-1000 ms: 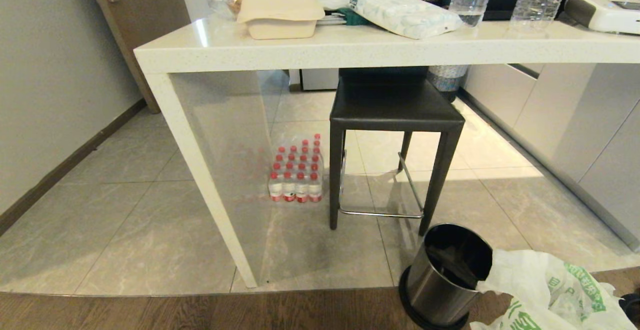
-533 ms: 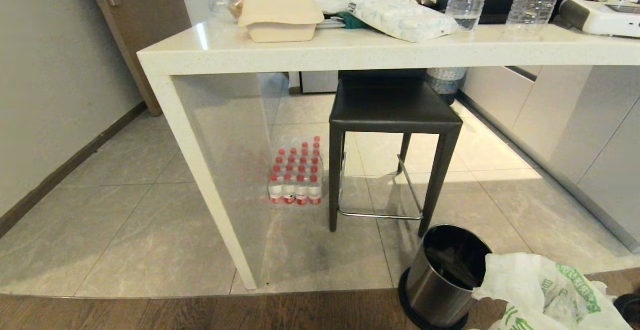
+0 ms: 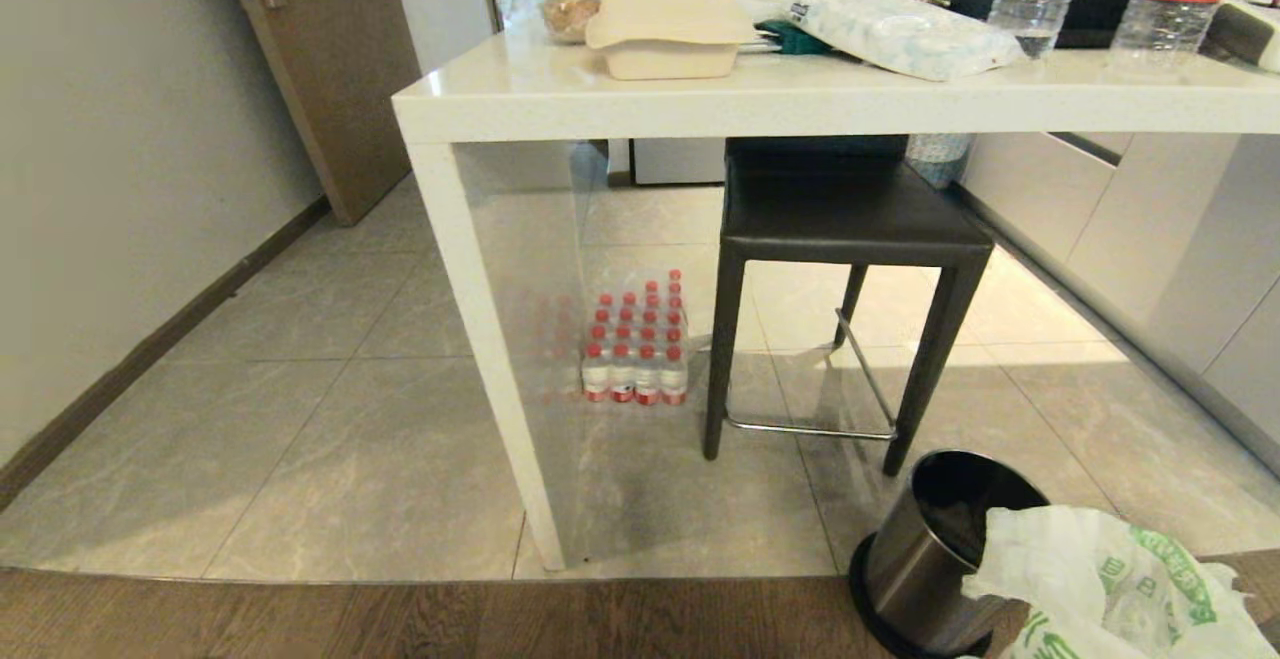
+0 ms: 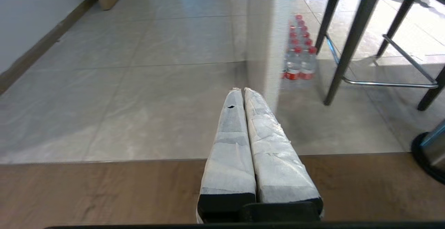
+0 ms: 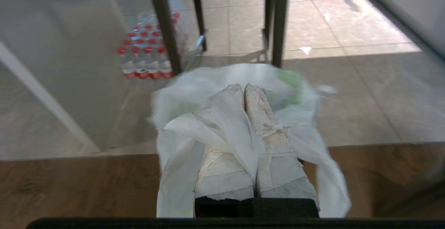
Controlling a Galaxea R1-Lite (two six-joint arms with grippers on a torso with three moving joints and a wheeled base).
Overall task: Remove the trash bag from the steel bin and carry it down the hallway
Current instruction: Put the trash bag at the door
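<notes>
Low over the wood floor, the right gripper (image 5: 244, 87) reaches level, fingers pressed together and pinching the trash bag (image 3: 1110, 589), which hangs out of and just beside the steel bin (image 3: 930, 564). Open tile lies left of the white table (image 3: 480, 104); a stool (image 3: 850, 229) crowds the bin. The left gripper (image 4: 242, 90) is pressed shut, empty

The steel bin (image 3: 940, 549) stands at the front right, on the seam between floor tiles (image 3: 330, 439) and wood flooring (image 3: 300, 619). The trash bag (image 3: 1110, 589) lies outside it, just right of its rim. A stool (image 3: 850, 239) stands behind the bin, under the counter (image 3: 800, 94). A pack of bottles (image 3: 637, 354) sits left of the stool. A lidded container (image 3: 668, 24) rests on the counter.
</notes>
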